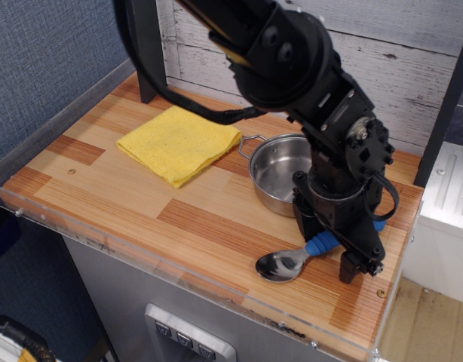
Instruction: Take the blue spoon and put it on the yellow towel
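Blue spoon (307, 253) lies near the table (141, 219) front edge, bowl toward us, w/ the hand (338, 245) right over its handle; the fingers are wide open and haven't closed on it yet. Best bet: grip mid-handle, lift straight, clear the steel pot (280, 172) just behind. Yellow towel (179, 143) waits well apart, far left.

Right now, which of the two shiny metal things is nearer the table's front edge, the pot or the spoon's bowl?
The bowl of the blue spoon. It lies near the table's front edge, just left of the hand. The pot stands farther back, beside the yellow towel.
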You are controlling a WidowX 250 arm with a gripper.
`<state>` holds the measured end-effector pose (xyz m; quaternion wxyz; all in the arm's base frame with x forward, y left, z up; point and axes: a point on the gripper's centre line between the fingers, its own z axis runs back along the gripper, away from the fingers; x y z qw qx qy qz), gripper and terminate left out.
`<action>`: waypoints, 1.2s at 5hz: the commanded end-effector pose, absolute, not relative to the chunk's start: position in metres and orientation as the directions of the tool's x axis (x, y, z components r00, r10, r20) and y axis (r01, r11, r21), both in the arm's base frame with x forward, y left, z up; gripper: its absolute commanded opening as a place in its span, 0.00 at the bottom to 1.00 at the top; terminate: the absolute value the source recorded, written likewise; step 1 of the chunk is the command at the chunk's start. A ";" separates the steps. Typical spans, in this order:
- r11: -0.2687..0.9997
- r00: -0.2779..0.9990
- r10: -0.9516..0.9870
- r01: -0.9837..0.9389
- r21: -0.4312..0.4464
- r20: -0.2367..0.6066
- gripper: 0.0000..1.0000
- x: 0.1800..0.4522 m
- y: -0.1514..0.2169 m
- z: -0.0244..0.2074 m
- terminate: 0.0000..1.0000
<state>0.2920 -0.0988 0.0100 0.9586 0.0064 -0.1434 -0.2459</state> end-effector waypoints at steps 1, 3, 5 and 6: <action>0.862 0.817 -0.504 0.494 0.111 0.279 0.00 0.292 -0.097 0.015 0.00; 0.854 0.810 -0.516 0.509 0.102 0.280 0.00 0.284 -0.095 0.033 0.00; 0.822 0.769 -0.555 0.565 0.067 0.317 0.00 0.282 -0.104 0.062 0.00; 0.825 0.760 -0.544 0.562 0.061 0.354 0.00 0.280 -0.102 0.092 0.00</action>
